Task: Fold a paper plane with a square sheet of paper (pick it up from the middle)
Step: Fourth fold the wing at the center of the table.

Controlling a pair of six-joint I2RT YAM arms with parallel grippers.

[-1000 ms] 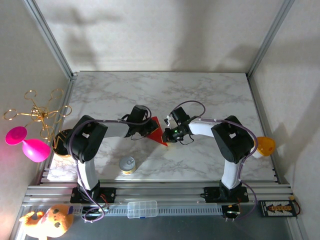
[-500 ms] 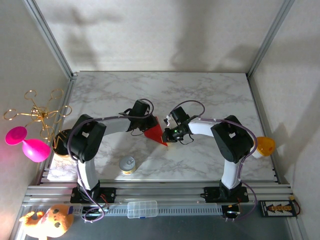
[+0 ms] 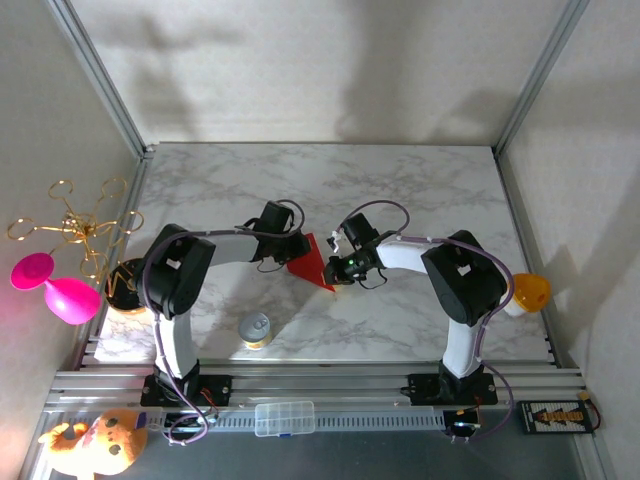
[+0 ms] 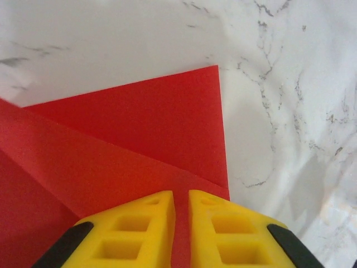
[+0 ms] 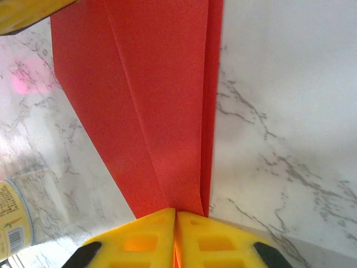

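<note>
The red sheet of paper (image 3: 312,262) lies folded into a pointed, layered wedge at the middle of the marble table, between my two grippers. In the left wrist view its overlapping flaps (image 4: 139,128) lie flat, with a crease running diagonally. My left gripper (image 4: 181,198) sits low over the paper's left part (image 3: 298,248), its yellow fingers almost together with a thin slit between them. In the right wrist view the long folded layers (image 5: 150,100) run straight out from my right gripper (image 5: 175,215), which is shut on the paper's near end (image 3: 335,268).
A small tin can (image 3: 256,329) stands near the front left of the paper, also at the right wrist view's lower left edge (image 5: 11,223). A pink toy (image 3: 55,285) and gold wire frame (image 3: 75,225) hang off the left edge; an orange object (image 3: 528,291) sits right.
My left gripper slid a little to the left over the paper. The paper and my right gripper stayed where they were.
</note>
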